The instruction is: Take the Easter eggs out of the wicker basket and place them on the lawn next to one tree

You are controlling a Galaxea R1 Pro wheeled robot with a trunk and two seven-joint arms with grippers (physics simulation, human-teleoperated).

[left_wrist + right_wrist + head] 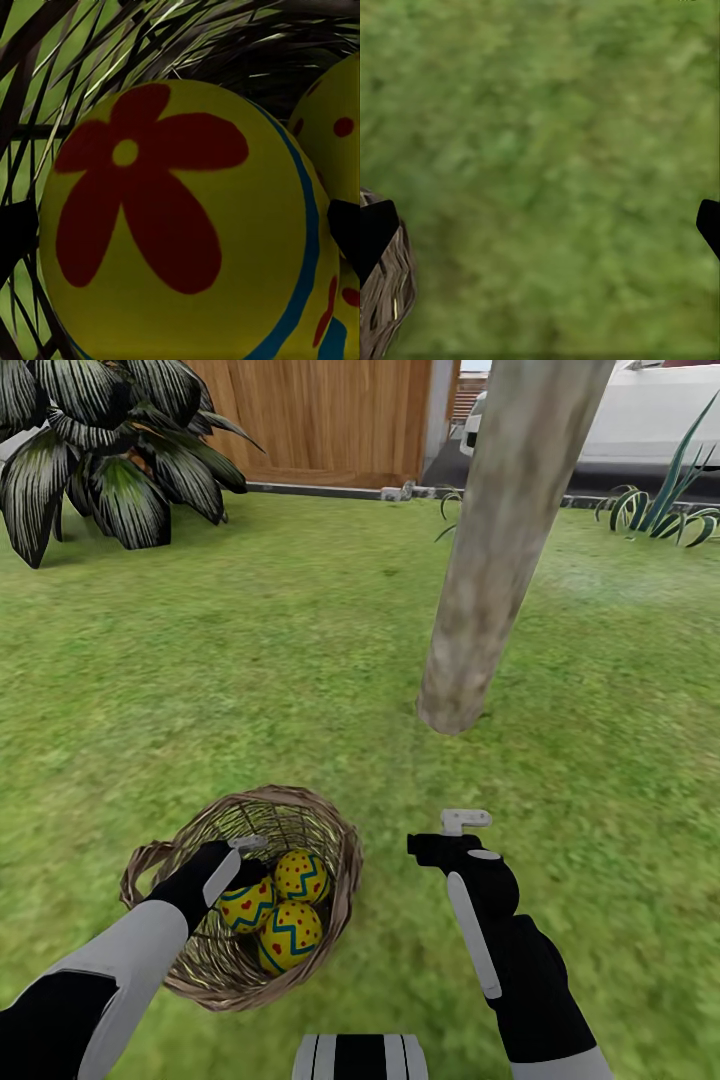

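**Now: first egg pickup**

Your left gripper (243,863) sits inside the wicker basket (330,830), fingers spread wide around one of the Easter eggs (180,225); all three remain inside. Close next, gently, I'd judge. Your right gripper (452,834) hangs wide, empty, over lawn (250,660) near the tree (480,590). No readable writing.

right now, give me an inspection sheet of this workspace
surface: lawn, mottled green grass, flat
job's things: wicker basket on the grass, three Easter eggs inside; tree trunk beyond it
clutter: nothing seen
grippers: left claw inside the basket, open, fingers either side of a flower-painted egg; right claw open over bare grass, beside the basket
cables: nothing seen
surroundings: dark leafy plant, wooden fence, white car, spiky plant
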